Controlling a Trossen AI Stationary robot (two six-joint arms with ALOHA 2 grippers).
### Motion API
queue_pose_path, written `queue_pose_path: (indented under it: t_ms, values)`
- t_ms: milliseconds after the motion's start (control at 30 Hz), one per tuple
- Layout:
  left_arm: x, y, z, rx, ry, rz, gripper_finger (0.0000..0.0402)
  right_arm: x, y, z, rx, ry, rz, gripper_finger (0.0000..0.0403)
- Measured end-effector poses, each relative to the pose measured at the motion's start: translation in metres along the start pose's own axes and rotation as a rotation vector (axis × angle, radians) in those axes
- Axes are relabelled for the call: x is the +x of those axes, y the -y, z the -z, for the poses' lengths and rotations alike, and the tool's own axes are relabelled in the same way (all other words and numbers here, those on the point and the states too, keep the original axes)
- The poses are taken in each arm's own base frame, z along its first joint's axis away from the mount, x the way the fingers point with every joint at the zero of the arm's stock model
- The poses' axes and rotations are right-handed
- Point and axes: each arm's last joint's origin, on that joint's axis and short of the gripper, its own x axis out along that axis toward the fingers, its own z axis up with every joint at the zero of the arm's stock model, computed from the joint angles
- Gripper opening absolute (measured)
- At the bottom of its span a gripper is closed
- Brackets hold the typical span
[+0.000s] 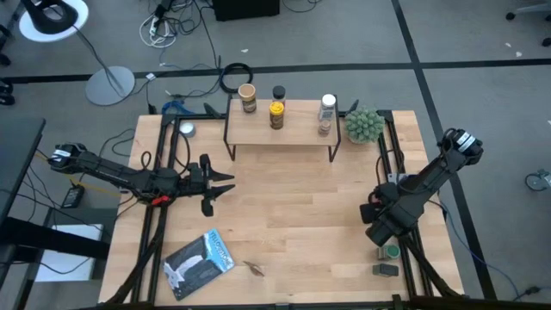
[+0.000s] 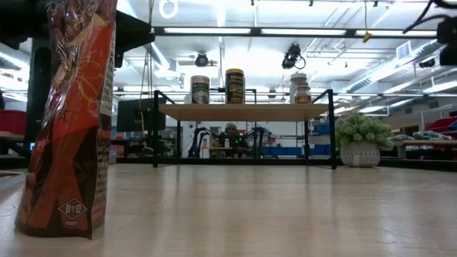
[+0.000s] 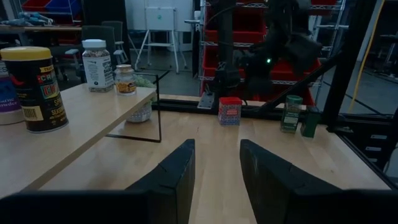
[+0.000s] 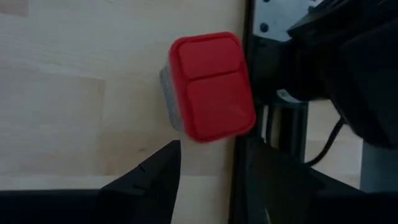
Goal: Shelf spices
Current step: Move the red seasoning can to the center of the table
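Two spread fingers of the right gripper (image 4: 205, 171) hover above a red-lidded tin (image 4: 210, 87) (table's right edge); left gripper (image 1: 225, 184) waits released.

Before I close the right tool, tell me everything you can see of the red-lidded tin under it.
The red-lidded tin is a small rectangular container with rounded corners. Its glossy red lid, plastic by the look, has a seam across the middle, and a pale body shows below the lid's edge. It stands upright on the wooden tabletop, close beside the black frame rail. The right tool hovers open above it, not touching. The left wrist view shows patterned sides.
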Motion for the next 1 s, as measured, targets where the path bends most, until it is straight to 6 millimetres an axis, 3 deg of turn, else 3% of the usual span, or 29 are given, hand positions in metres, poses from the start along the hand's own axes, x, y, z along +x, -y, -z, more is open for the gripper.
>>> queue_pose_path:
  t_ms: [500,800,1000]
  values:
    - [0.000,0.000,0.001,0.002,-0.006,-0.001,0.0131,0.041,0.004,-0.008,0.009,0.141,0.047,0.0244]
    - [0.000,0.000,0.001,0.003,-0.009,-0.001,0.0131,0.040,-0.002,-0.008,-0.037,0.148,-0.017,0.0277]
    - [0.000,0.000,0.001,0.004,-0.011,-0.002,0.0131,0.025,-0.018,-0.004,-0.080,0.174,-0.216,0.0269]
